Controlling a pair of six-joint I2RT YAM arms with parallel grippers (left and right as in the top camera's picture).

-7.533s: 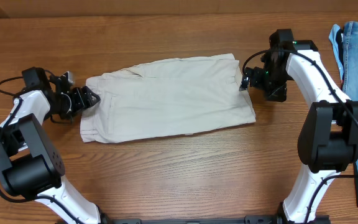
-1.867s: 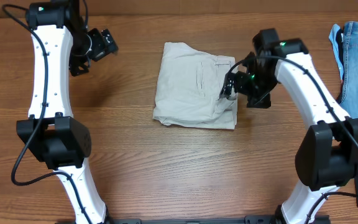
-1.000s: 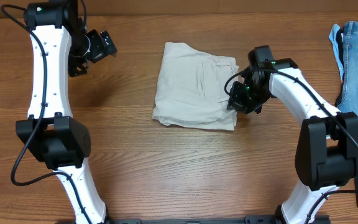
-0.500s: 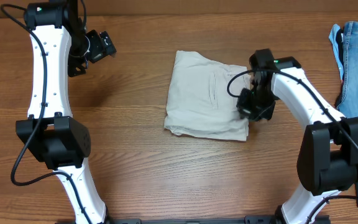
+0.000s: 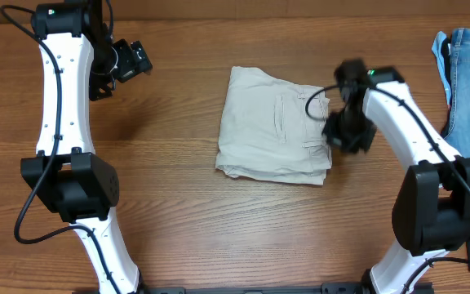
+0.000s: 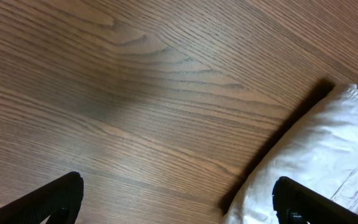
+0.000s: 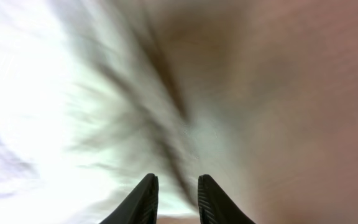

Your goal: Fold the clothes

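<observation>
The clothes, a pair of beige shorts, lie folded into a compact rectangle in the middle of the table, a back pocket seam facing up. My right gripper, motion-blurred, is at the shorts' right edge. In the right wrist view its fingertips stand a narrow gap apart with nothing between them, and the blurred pale cloth lies beyond. My left gripper hangs raised at the far left, well away from the shorts. Its jaws are wide open and empty, with a corner of the shorts under the right finger.
Blue denim jeans lie at the table's far right edge, beyond the right arm. Bare wooden tabletop surrounds the shorts.
The right gripper dragged the folded shorts a little to the right, then parted its jaws and drew off the right edge. The left arm has risen.
</observation>
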